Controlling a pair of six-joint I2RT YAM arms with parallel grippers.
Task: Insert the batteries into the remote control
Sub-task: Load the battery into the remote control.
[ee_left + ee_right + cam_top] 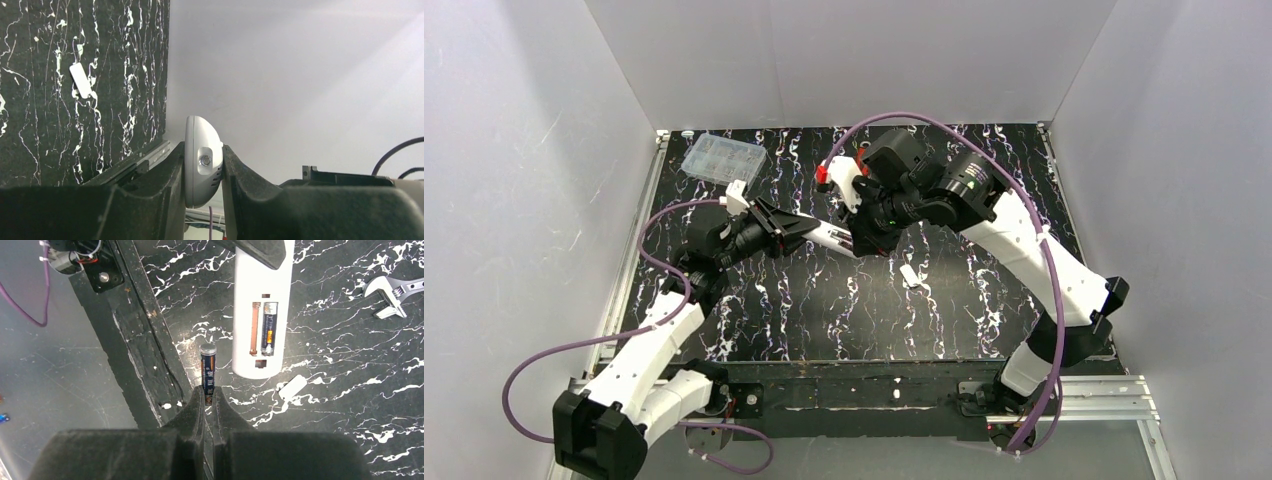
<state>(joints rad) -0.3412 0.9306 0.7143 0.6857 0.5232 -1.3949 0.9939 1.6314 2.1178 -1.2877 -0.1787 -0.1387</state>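
One slim dark battery [269,335] already sits in the right slot of the remote control [245,300], upper centre of the right wrist view, while the left slot shows only a coppery strip. The left pincer [202,150] clamps the smooth white handset by its rounded end. The right pincer [208,396] pinches the second battery [208,365], a glossy metal-capped cylinder, just left of the remote. The next move likely calls for aligning it parallel over the empty slot and pressing it in.

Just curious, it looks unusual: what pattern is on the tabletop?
The tabletop is black with white marble-like veins, clearest in the top external view.
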